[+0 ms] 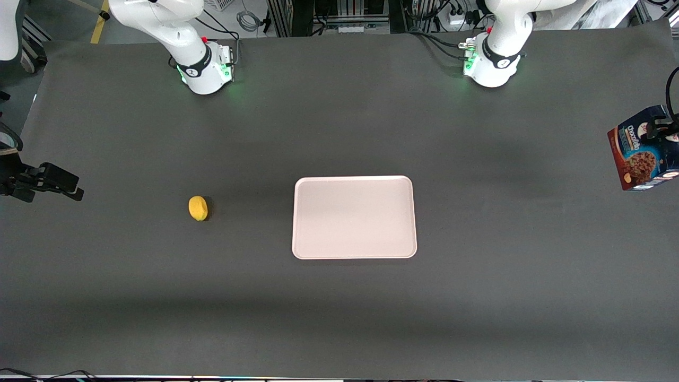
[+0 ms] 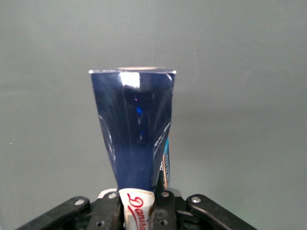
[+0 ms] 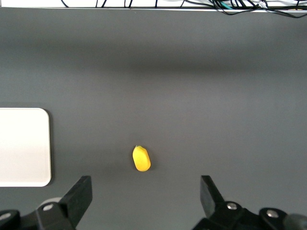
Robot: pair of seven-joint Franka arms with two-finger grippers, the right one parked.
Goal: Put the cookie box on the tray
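Jaws: closed tight on the cookie box, one black finger pressed to each broad face near one end of the carton, as the left wrist view shows.
Gripper: at the working arm's end of the table, well apart from the tray and raised off the dark mat; only its black tip shows in the front view, the rest runs out of the picture.
Gripper, wrist view: fingers pinch the white-lettered end of the box; the navy panel runs away from the camera, with bare grey mat under it.
Cookie box: held in the air, tilted, its cookie picture and white logo turned toward the front camera; it touches neither the table nor the tray.
Tray: lying flat on the mat about midway along the table, nearer the front camera than the two arm bases; nothing lies on it. Two rounded corners show in the right wrist view.
Yellow lump: on the mat, well apart from the tray toward the parked arm's end of the table, about level with the tray's middle; also seen in the right wrist view.
Table: covered by a dark grey mat.
Box to tray: well apart, with open mat between them.
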